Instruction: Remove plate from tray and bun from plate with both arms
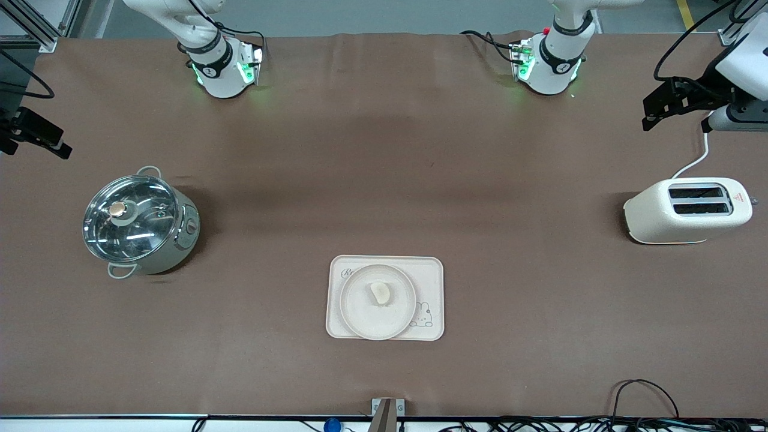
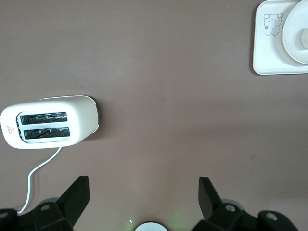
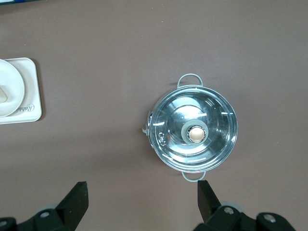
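The plate (image 1: pixel 378 302) lies flat on the tray (image 1: pixel 385 297), set toward the right arm's end of it and toward the edge nearer the front camera, so that it hides part of the lettering while the rabbit drawing shows beside it. The tray's long axis runs along the surface (image 1: pixel 384 180) from one arm's end to the other. One bun (image 1: pixel 380 293) rests near the middle of the plate, its long axis running roughly from the robots' side toward the front camera, slightly tilted. There is one plate, one tray and one bun.

Toward the right arm's end of the surface stands one lidded steel pot (image 1: pixel 139 223); toward the left arm's end lies one white toaster (image 1: pixel 688 210) with two slots facing up, its cord trailing toward the robots.

Both arms wait, well apart from the tray. The left gripper (image 2: pixel 144 192) hangs over bare surface near the toaster, its fingers spread and holding nothing. The right gripper (image 3: pixel 142 195) hangs over the surface just beside the pot, likewise spread wide and empty.
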